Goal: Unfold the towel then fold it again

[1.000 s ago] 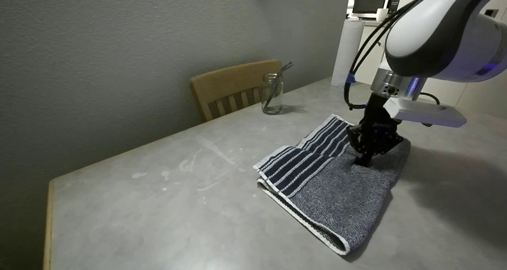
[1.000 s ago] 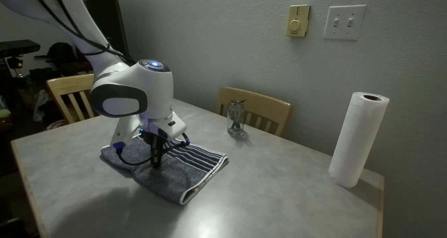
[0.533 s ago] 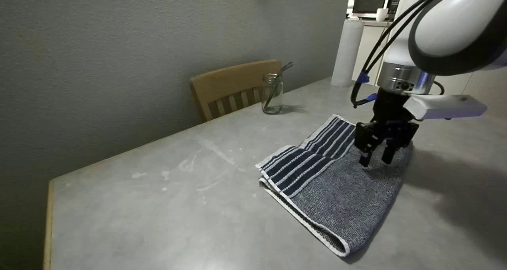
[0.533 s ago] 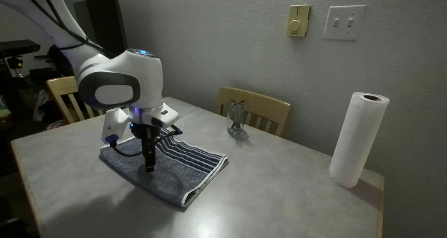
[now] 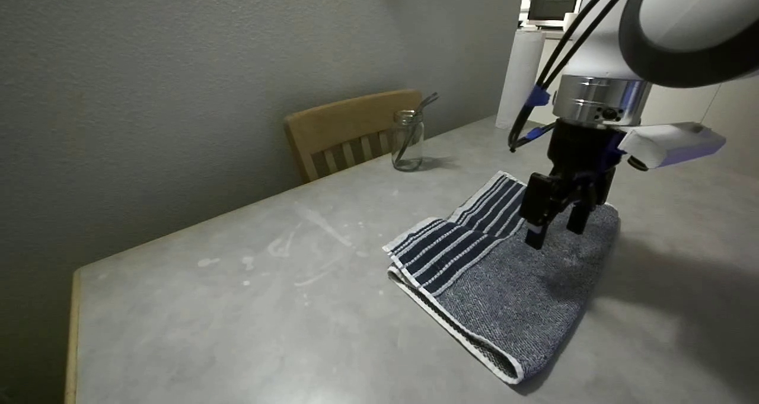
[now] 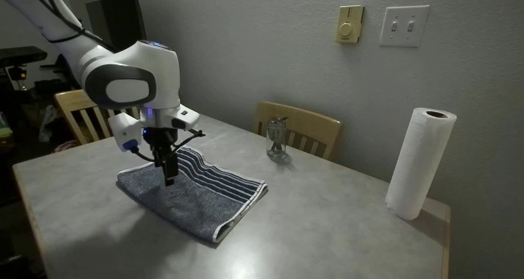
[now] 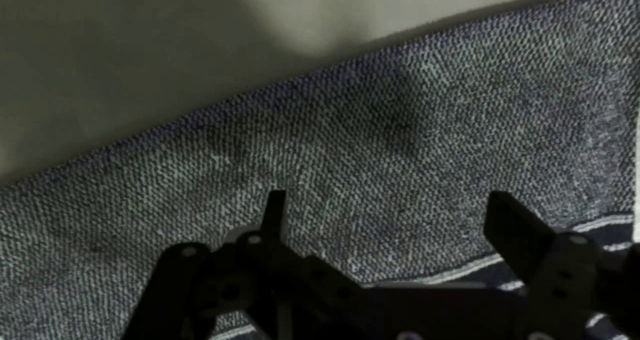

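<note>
Towel is seen folded on the table, striped band on top, stacked layers exposed at the short white-trimmed end. Long axis judged to run with the stripes, parallel to the plain fold edge.

Gripper is held directly above it, over plain terry between stripes and fold. Fingers are spread apart, nothing between them; tips appear clear of the cloth in both exterior views.

Key relation: by the wrist view, the jaw line is set roughly along the towel's long axis, slightly skewed. If closed as is, a ridge across the cloth would probably be pinched. For a clean grab of the fold edge or the striped side, a wrist turn plus sideways shift seems needed. Several layers could be caught at once. Single arm, so no choice of side.

Unfold pending or refold done: can't be settled from this.

Around: glass jar and paper roll are placed on the table, well apart from the towel.
</note>
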Controlling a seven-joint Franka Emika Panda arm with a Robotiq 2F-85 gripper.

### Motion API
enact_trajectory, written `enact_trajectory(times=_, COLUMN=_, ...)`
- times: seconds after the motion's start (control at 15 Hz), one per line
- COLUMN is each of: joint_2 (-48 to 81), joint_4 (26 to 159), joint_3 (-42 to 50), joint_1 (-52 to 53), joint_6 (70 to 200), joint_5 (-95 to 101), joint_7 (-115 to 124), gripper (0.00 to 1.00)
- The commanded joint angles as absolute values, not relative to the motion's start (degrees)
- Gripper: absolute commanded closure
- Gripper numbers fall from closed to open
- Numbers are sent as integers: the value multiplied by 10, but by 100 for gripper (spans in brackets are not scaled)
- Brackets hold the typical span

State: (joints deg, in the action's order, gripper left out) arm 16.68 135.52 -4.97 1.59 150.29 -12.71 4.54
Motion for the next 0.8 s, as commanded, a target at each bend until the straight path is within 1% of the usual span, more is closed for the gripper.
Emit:
enact_trajectory(times=0.0, joint_2=182, joint_4=1329, joint_3=-71, joint_1=13, joint_6=1473, joint_5=-135, joint_7=-6, gripper=0)
enact_trajectory(times=0.73, joint_2=252, joint_4=1250, joint_3=-127, joint_1=15, joint_6=1377, joint_5=-140, joint_7=-111, gripper=0)
